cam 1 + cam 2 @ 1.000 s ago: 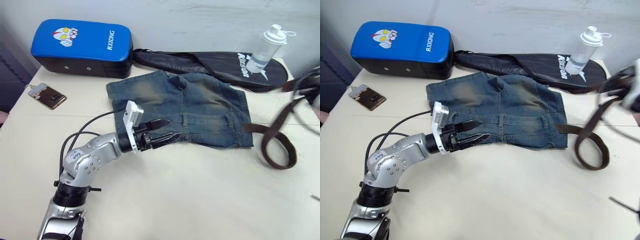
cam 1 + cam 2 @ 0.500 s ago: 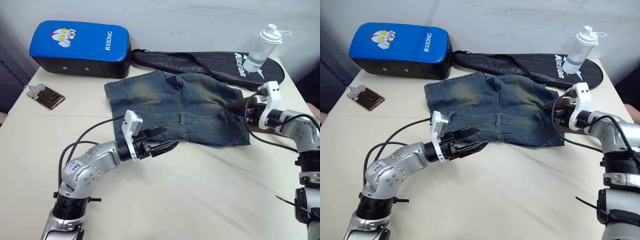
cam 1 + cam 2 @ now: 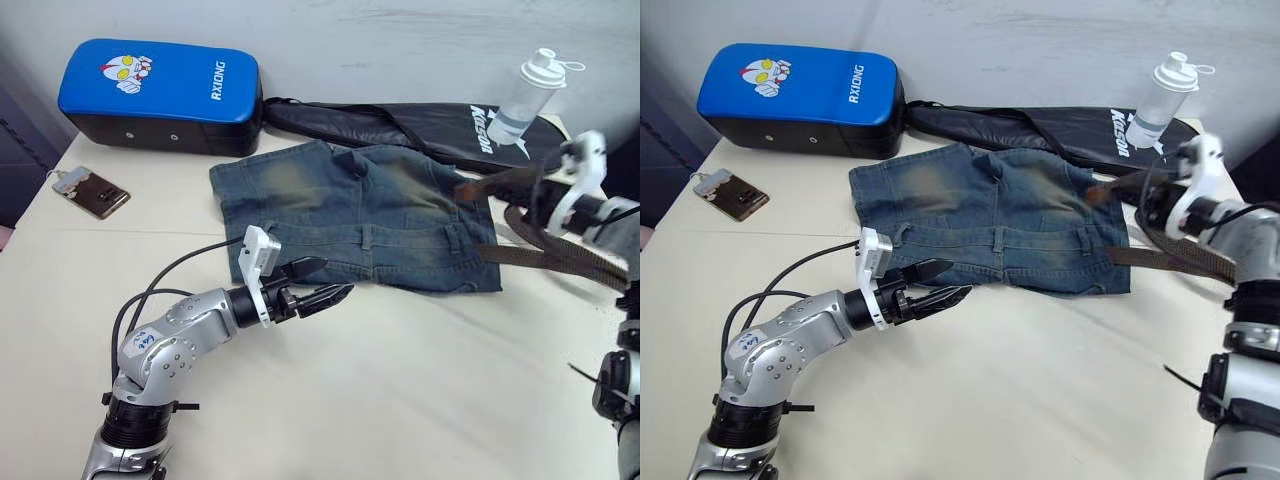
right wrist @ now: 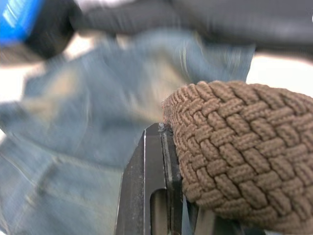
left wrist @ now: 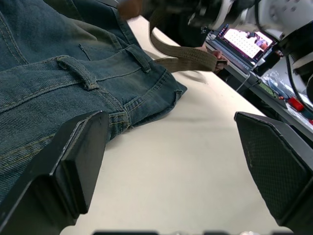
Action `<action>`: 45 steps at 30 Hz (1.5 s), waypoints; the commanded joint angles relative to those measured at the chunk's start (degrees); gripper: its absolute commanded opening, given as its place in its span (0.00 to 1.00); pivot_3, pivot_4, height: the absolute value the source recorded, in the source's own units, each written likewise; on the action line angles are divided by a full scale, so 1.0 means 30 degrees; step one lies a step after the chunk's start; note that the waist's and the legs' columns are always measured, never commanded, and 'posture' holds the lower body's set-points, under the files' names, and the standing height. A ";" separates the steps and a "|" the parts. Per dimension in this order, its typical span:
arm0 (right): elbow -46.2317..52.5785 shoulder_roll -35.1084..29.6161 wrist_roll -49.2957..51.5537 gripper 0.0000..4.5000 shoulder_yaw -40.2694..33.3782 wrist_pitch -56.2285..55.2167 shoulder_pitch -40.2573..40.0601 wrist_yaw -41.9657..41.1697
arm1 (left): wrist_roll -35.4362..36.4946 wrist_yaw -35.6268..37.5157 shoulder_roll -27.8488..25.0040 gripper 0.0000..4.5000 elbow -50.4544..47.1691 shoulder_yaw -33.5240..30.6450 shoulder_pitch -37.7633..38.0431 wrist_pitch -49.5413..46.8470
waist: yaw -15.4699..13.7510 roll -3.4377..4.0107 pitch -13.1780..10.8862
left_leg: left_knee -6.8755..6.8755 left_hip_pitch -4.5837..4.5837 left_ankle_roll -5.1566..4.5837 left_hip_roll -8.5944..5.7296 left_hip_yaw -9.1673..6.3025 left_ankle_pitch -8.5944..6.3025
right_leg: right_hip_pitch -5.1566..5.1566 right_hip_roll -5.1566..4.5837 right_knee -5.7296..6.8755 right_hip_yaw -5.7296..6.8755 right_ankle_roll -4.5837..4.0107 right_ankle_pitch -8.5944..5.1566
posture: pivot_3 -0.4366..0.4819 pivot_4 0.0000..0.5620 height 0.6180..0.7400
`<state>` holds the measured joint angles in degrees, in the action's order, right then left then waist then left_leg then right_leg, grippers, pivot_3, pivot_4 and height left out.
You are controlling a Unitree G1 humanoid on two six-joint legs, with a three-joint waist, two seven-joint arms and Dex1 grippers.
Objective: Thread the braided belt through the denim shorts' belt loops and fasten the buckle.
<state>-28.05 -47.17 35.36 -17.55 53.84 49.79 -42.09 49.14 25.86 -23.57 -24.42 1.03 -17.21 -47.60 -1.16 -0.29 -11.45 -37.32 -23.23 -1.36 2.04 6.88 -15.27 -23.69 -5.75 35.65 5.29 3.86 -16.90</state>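
Note:
The denim shorts [image 3: 350, 205] lie flat mid-table, waistband toward me, with belt loops [image 5: 76, 72] standing along it. My left gripper [image 3: 325, 282] hovers open just off the waistband's left part, fingers [image 5: 73, 161] spread wide with nothing between them. My right gripper [image 3: 528, 195] is raised past the shorts' right edge, shut on the braided belt [image 4: 234, 142]. The belt's free tip [image 3: 468, 188] points left over the shorts. The rest of the strap [image 3: 560, 262] loops down and runs back into the waistband's right end. The buckle is hidden.
At the back left sits a blue pad [image 3: 160, 85]. A black racket bag [image 3: 420, 125] lies behind the shorts, and a clear bottle [image 3: 525, 95] stands at the back right. A phone [image 3: 92, 192] rests at the left edge. A lit screen [image 5: 244, 41] stands off the table.
My right gripper swung in with the belt to the shorts' right edge, then drew back up and to the right. My left gripper shifted slightly, still open.

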 commanded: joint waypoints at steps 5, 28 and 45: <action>0.0050 -0.2548 -0.0540 0.00 0.1660 0.1151 -0.1698 -0.3902 | -0.0128 0.0292 -0.0035 0.99 -0.0732 -0.0131 -0.0047 0.0286 | -0.0071 -0.0001 0.0001 | 0.0007 -0.0005 -0.0011 0.0000 -0.0019 -0.0007 | 0.0012 -0.0004 -0.0025 0.0010 0.0000 0.0000 | 0.48 0.27 1.00; -0.5110 -0.2706 -0.1139 0.00 0.1908 0.1508 -0.0373 -0.7744 | -0.0622 0.0311 -0.0142 0.99 -0.0990 -0.0255 0.0355 0.0387 | 0.0132 -0.0001 0.0000 | -0.0017 0.0011 -0.0017 -0.0019 0.0025 -0.0008 | 0.0010 -0.0007 -0.0010 -0.0028 0.0037 0.0021 | 0.48 0.27 1.00; -0.6972 -0.1820 -0.3440 0.00 0.3564 -0.0106 0.0231 -0.8092 | -0.0627 0.0228 -0.0146 0.99 -0.1120 -0.0338 0.0407 0.0228 | 0.0144 0.0000 0.0001 | -0.0022 0.0011 -0.0015 -0.0024 0.0027 -0.0008 | 0.0010 -0.0010 -0.0006 -0.0028 0.0037 0.0022 | 0.48 0.27 1.00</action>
<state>-48.07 -52.83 26.33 -7.15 55.01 49.69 -66.36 47.15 26.36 -23.81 -25.23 0.85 -15.80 -47.43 -0.73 -0.29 -11.45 -37.39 -23.20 -1.40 1.96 6.96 -15.29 -23.66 -5.77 35.63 5.20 3.97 -16.84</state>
